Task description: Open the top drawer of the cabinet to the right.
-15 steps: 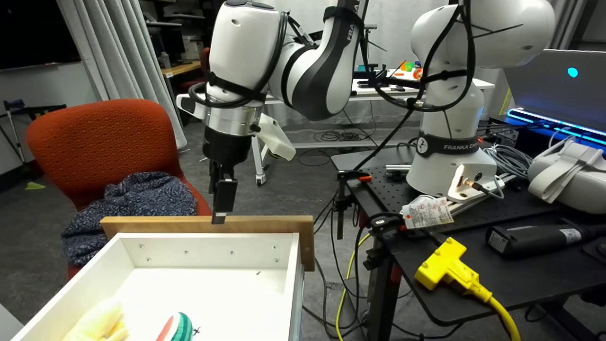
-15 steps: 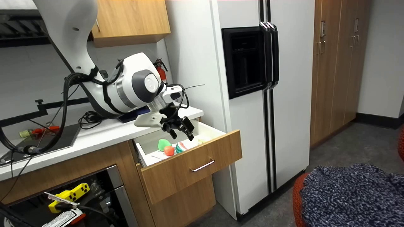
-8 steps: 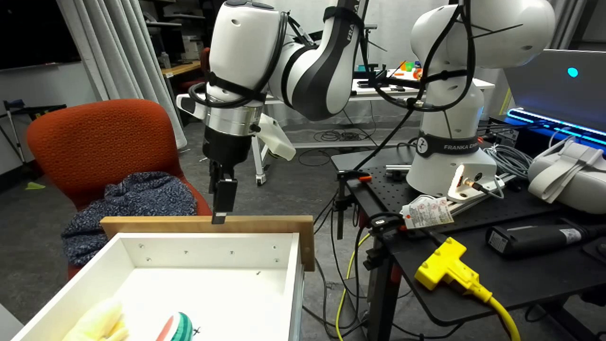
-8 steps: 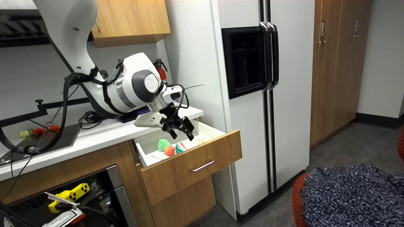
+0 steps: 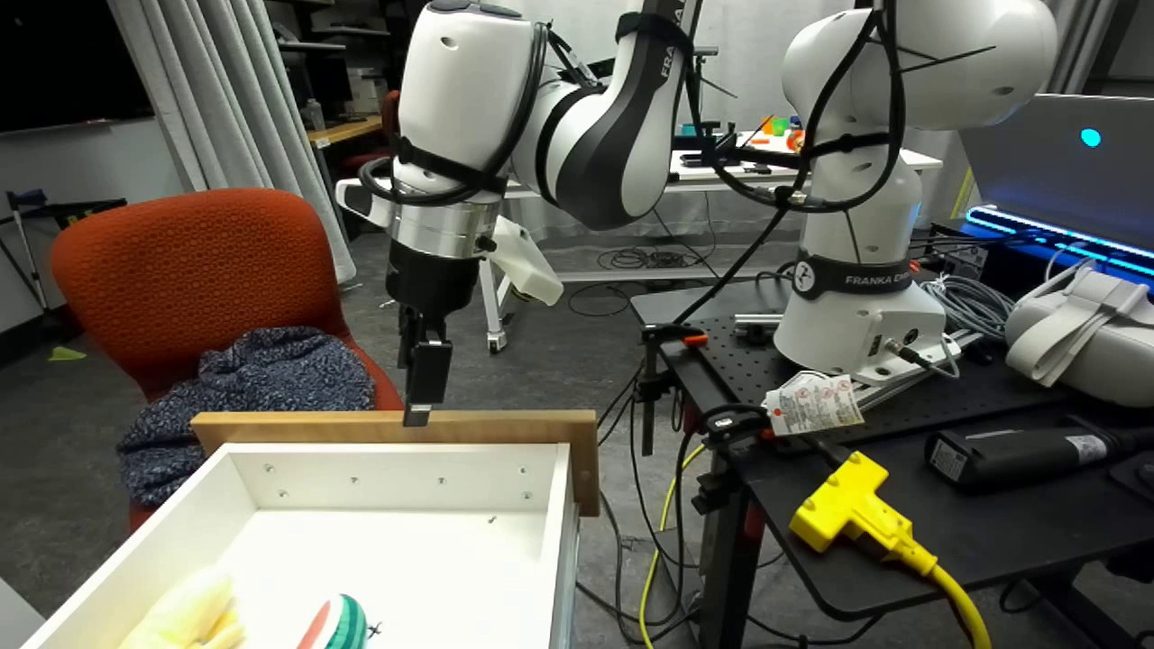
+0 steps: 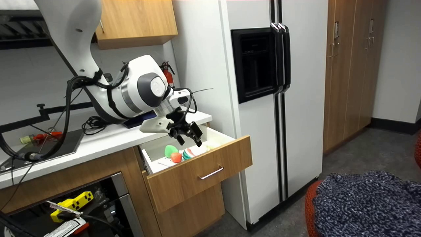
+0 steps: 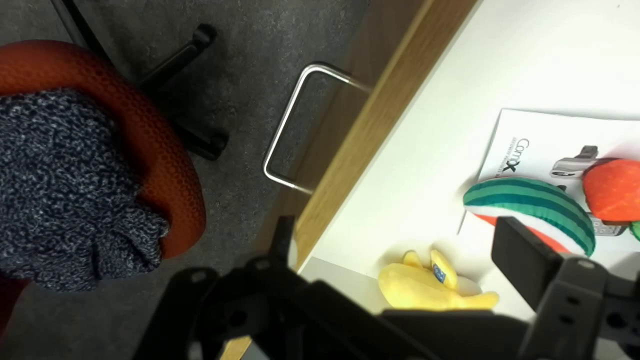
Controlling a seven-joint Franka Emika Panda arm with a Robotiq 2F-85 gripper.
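The top drawer stands pulled out under the counter, its wood front facing the room. Its white inside wall shows in an exterior view, and its top edge runs diagonally through the wrist view. The metal handle is free of the gripper; it also shows in the wrist view. My gripper is open and empty above the drawer, fingers pointing down. In the wrist view the gripper has its fingers wide apart, one over the front's edge. It also shows in an exterior view.
In the drawer lie a yellow plush toy, a watermelon-slice toy, a red toy and a green toy. An orange chair with a dark cloth stands before the drawer. A fridge stands beside it.
The arm, the gripper and the open drawer have not visibly moved. A small light on the arm's base that glowed white is now dark.
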